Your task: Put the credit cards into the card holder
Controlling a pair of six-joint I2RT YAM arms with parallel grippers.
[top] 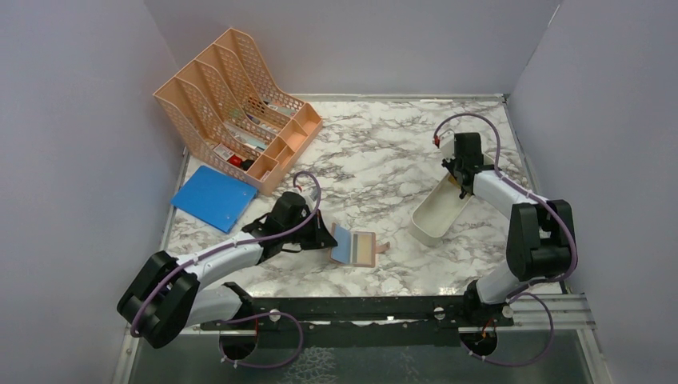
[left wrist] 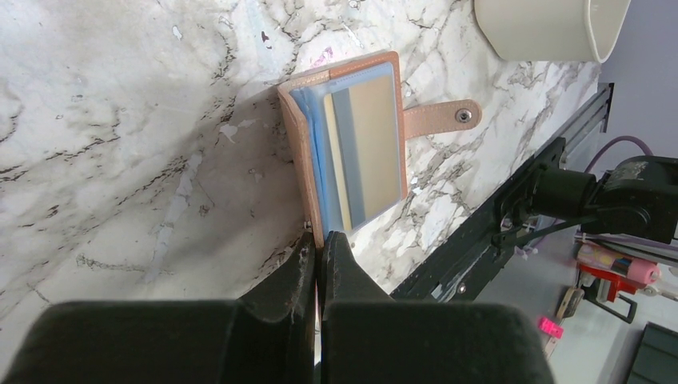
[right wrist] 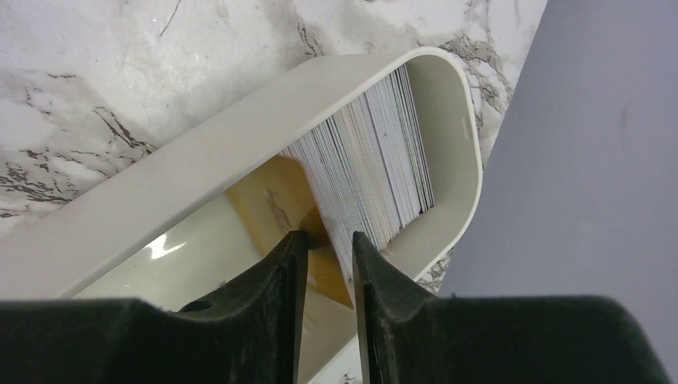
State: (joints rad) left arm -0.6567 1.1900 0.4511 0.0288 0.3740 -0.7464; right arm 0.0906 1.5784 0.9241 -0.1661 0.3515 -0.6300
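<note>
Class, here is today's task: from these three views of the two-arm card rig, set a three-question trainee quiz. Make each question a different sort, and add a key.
1. True or false: the card holder lies folded shut.
2. Short answer: which gripper pinches the card holder's cover?
3. Choose one. The right gripper is:
A. at the card holder
B. reaching into the white tray
C. touching the other gripper

Key
1. False; it lies open.
2. The left gripper.
3. B
</note>
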